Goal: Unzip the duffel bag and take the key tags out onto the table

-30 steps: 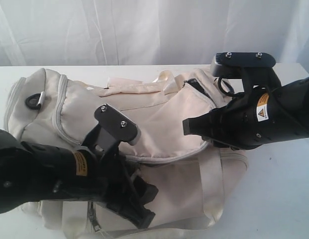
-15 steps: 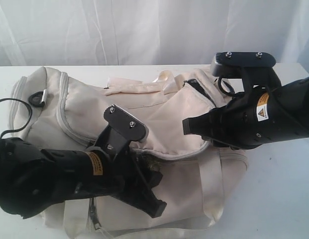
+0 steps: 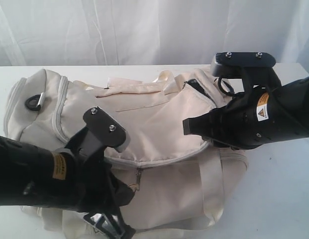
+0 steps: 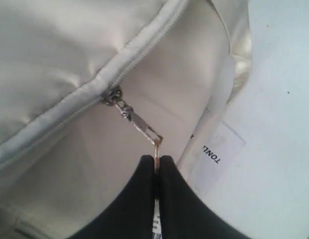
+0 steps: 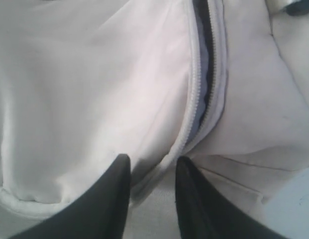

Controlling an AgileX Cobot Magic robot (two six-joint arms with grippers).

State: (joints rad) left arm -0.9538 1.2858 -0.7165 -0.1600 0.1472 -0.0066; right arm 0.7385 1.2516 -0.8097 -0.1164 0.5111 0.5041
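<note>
The cream duffel bag (image 3: 159, 114) lies on its side on the white table (image 3: 278, 194). My left gripper (image 3: 130, 193) is at the bag's front. In the left wrist view this gripper (image 4: 155, 159) is shut on the thin metal zipper pull (image 4: 140, 124). The pull hangs from a slider (image 4: 113, 95) on a grey zipper. My right gripper (image 3: 186, 126) rests on the bag's right half. In the right wrist view its fingers (image 5: 181, 172) stand part open at a fold of fabric beside a partly open zipper (image 5: 206, 64). The key tags are hidden.
A black ring clip (image 3: 34, 101) sits at the bag's left end. Webbing straps (image 3: 211, 184) run over its front. A white printed label (image 4: 216, 154) lies by the bag on the table (image 4: 283, 99). White curtains hang behind.
My left arm has swung left and toward the front, and its gripper has closed on the zipper pull. The bag's left end has stayed in about the same place. The right arm has stayed in place.
</note>
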